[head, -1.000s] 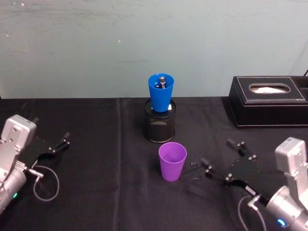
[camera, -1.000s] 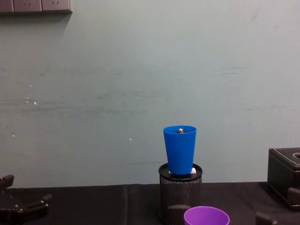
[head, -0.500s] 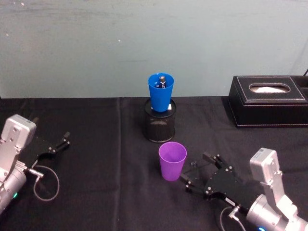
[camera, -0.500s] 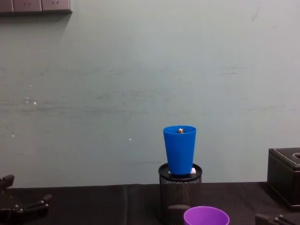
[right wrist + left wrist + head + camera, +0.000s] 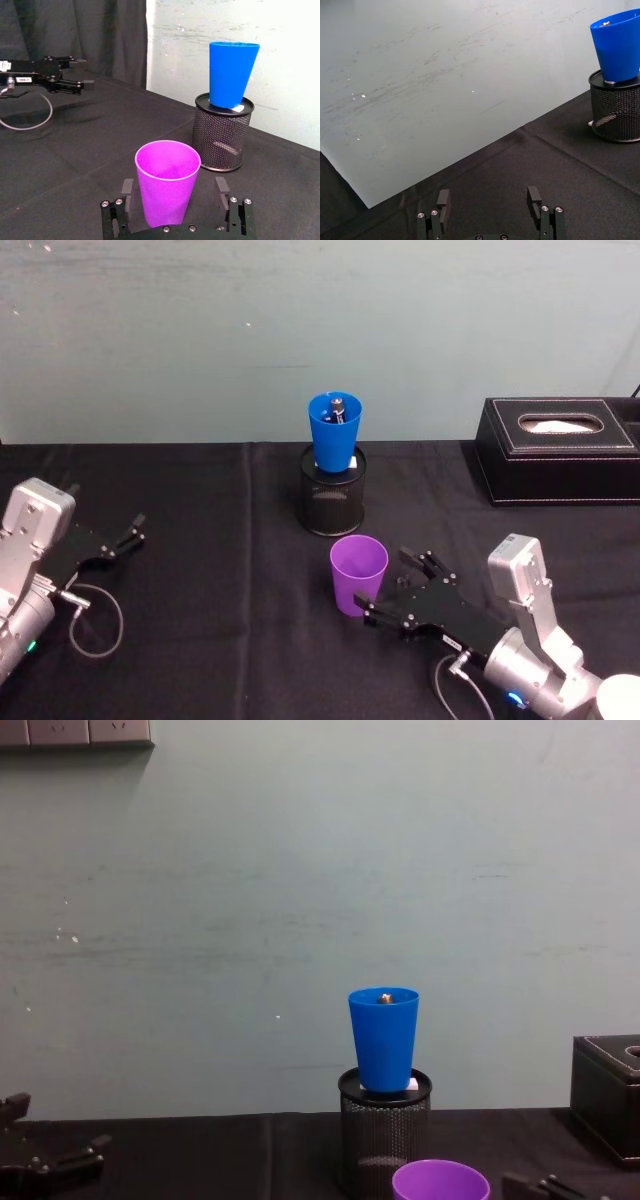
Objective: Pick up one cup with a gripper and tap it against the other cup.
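The purple cup [image 5: 358,575] stands upright on the black cloth, also seen in the right wrist view as the purple cup [image 5: 167,182]. My right gripper [image 5: 385,582] is open low above the table. Its fingers [image 5: 125,189] stand on either side of the cup with a gap on both sides. The blue cup [image 5: 335,430] sits upright on top of a black mesh pen holder [image 5: 332,498] behind the purple one; from the chest the blue cup [image 5: 384,1038] shows above the holder. My left gripper [image 5: 125,538] rests open at the far left.
A black tissue box [image 5: 558,450] sits at the back right near the wall. A cable loop [image 5: 95,620] lies by the left arm. Black cloth [image 5: 220,570] covers the table between the left gripper and the cups.
My right arm swung left and forward to the purple cup, so its open fingers now straddle the cup. Both cups and the left arm stayed put.
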Robot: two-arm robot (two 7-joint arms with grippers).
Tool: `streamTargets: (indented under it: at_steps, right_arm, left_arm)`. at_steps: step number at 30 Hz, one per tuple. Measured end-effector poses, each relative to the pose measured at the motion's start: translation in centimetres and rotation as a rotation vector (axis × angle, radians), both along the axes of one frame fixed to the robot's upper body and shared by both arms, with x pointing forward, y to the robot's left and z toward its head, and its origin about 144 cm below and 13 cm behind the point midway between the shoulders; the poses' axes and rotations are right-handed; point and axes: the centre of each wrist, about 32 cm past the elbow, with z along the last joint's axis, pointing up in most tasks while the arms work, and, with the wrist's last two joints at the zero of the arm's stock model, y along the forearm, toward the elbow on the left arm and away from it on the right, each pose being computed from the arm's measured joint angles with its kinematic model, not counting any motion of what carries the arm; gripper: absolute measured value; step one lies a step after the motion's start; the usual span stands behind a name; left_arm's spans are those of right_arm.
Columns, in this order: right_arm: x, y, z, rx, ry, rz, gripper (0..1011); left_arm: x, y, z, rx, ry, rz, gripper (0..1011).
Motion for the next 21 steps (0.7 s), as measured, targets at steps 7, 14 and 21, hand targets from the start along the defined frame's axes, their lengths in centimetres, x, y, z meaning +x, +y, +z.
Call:
streamTargets:
  at_steps: [7, 14, 21]
  right_arm:
    - [1.4, 0.7, -0.1, 0.007, 0.006, 0.019, 1003]
    - [2.8, 1.8, -0.1, 0.016, 0.013, 0.037, 1003]
    - [3.5, 2.5, -0.1, 0.018, 0.016, 0.039, 1003]
  left_arm:
    - [0.0, 0.0, 0.0, 0.000, 0.000, 0.000, 1000]
    - [0.0, 0.0, 0.0, 0.000, 0.000, 0.000, 1000]
    - [0.0, 0.0, 0.0, 0.000, 0.000, 0.000, 1000]
